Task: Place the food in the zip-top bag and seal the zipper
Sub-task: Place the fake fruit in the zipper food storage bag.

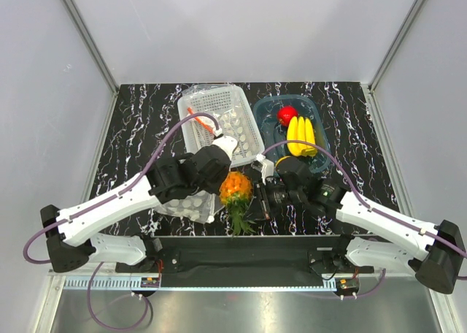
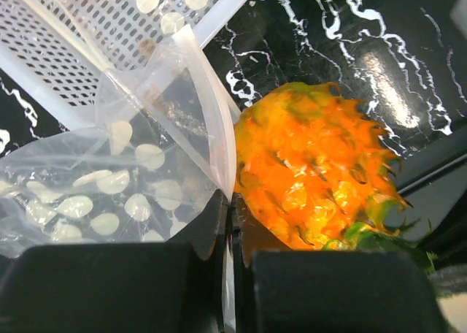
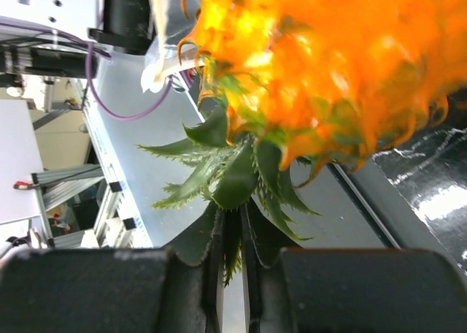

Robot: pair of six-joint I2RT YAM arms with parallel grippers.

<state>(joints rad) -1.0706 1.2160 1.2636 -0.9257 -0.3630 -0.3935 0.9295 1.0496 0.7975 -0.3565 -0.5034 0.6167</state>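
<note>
Left wrist view: the left hand (image 2: 228, 231) is pinched shut on the mouth edge of the floppy clear dotted plastic bag (image 2: 109, 194). The orange spiky toy fruit with green leaves (image 2: 306, 180) hangs just outside it, its leaves clamped in the right hand (image 3: 232, 238). Nothing seems bagged yet. The small red fruit (image 1: 287, 115) and yellow banana bunch (image 1: 301, 136) lie in the blue-tinted clear tub (image 1: 319, 121). Filling and sealing remain.
</note>
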